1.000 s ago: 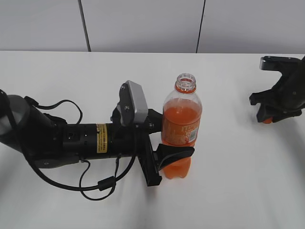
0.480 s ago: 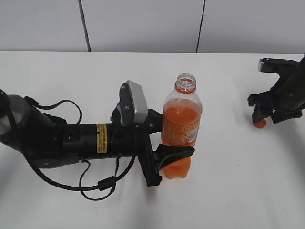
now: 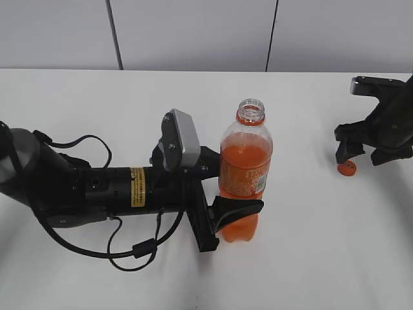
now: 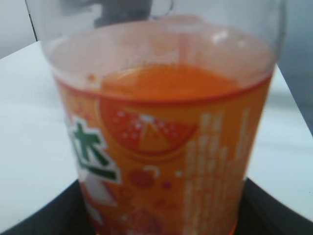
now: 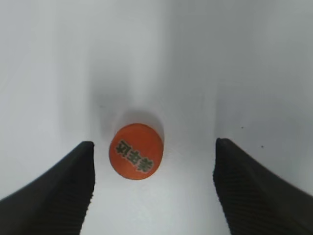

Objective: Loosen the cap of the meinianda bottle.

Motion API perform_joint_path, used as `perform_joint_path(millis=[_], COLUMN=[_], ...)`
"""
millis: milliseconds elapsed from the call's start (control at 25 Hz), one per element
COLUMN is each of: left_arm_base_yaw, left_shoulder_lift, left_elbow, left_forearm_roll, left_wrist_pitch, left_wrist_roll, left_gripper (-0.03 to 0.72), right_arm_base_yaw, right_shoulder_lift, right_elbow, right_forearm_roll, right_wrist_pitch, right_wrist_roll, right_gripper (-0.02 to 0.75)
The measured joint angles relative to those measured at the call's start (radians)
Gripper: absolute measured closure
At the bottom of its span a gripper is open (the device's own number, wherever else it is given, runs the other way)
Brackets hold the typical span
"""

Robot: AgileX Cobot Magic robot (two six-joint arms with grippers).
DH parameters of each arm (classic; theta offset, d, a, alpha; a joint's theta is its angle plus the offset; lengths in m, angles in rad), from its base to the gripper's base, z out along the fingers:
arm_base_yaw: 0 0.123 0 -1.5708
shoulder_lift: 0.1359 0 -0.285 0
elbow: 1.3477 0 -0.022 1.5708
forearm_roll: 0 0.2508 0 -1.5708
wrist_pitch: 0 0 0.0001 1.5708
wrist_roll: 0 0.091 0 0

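The meinianda bottle (image 3: 244, 174) stands upright in the middle of the white table, its neck open with no cap on. My left gripper (image 3: 232, 194) is shut on its lower body; the left wrist view shows the orange label (image 4: 166, 161) filling the frame between the black fingers. The orange cap (image 3: 347, 168) lies flat on the table at the right. It also shows in the right wrist view (image 5: 136, 151), top side up. My right gripper (image 3: 361, 154) hangs just above it, open and empty, its fingers (image 5: 58, 191) wide on either side.
The left arm's black body and cables (image 3: 97, 194) lie across the table's left half. A pale wall with dark seams (image 3: 115, 35) runs behind the table's far edge.
My right gripper opened and let the cap go. The cap now lies on the table below the gripper. The left arm and bottle have not moved.
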Motion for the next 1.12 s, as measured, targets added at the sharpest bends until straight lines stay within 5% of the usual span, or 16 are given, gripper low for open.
perform_joint_path(millis=[240, 560, 1120], left_arm_base_yaw=[0.000, 0.012, 0.281], left_shoulder_lift=[0.000, -0.002, -0.107], left_elbow=[0.000, 0.000, 0.142], left_forearm_roll=[0.001, 0.045, 0.304], left_wrist_pitch=[-0.001, -0.002, 0.013], left_wrist_roll=[0.000, 0.000, -0.011], left_gripper=[0.103, 0.087, 0.096], right_arm_base_yaw=[0.000, 0.000, 0.000], right_shoulder_lift=[-0.039, -0.094, -0.201], right_elbow=[0.000, 0.000, 0.000], right_forearm_roll=[0.002, 0.002, 0.002], right_wrist_pitch=[0.000, 0.001, 0.002], right_wrist_roll=[-0.010, -0.013, -0.014], right_gripper=[0.173, 0.173, 0.173])
